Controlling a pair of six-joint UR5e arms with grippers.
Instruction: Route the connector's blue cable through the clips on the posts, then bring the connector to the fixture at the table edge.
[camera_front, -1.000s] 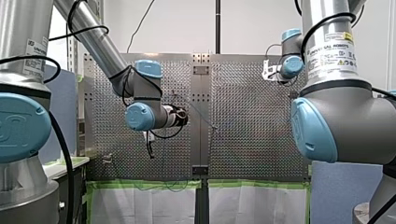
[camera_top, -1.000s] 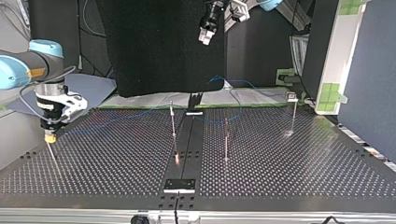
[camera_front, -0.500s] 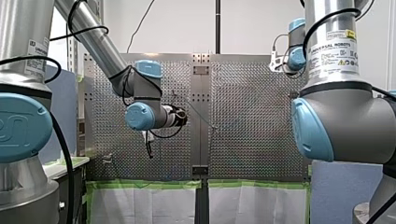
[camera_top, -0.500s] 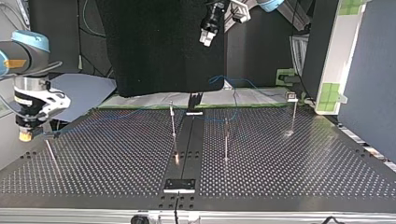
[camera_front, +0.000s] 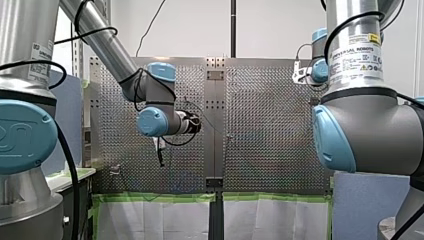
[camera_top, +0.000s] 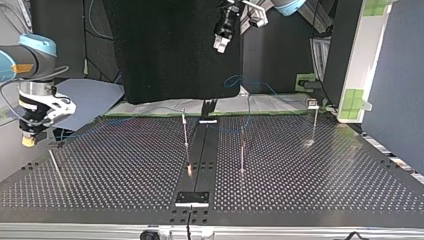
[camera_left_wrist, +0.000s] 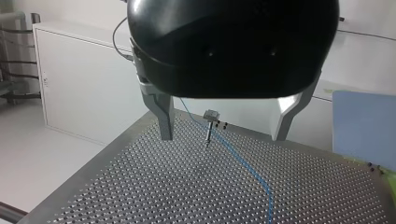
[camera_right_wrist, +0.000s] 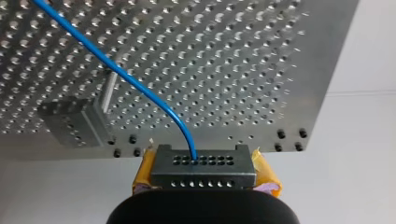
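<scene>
In the right wrist view my right gripper (camera_right_wrist: 203, 184) is shut on the black connector (camera_right_wrist: 203, 167), with yellow pads at either side of it. The blue cable (camera_right_wrist: 126, 77) leaves the connector and runs off over the perforated table. In the top view that gripper (camera_top: 28, 141) hangs above the table's left edge. The cable (camera_top: 239, 80) arches at the back, behind thin posts (camera_top: 185, 131) (camera_top: 242, 150). My left gripper (camera_top: 219, 45) hangs high over the back, open and holding nothing. In the left wrist view its metal fingers (camera_left_wrist: 163, 116) stand wide apart above a clip post (camera_left_wrist: 210, 125).
A grey metal block (camera_right_wrist: 74, 122) sits on a thin post near the table corner ahead of the connector. Another post (camera_top: 315, 120) stands at the top view's back right and a thin rod (camera_top: 54, 167) at its left. A black plate (camera_top: 192, 198) sits at the near edge.
My right gripper has carried the connector toward the top view's left, off the table's edge, and slightly upward. The cable's loop at the back has lifted. My left gripper barely shifted.
</scene>
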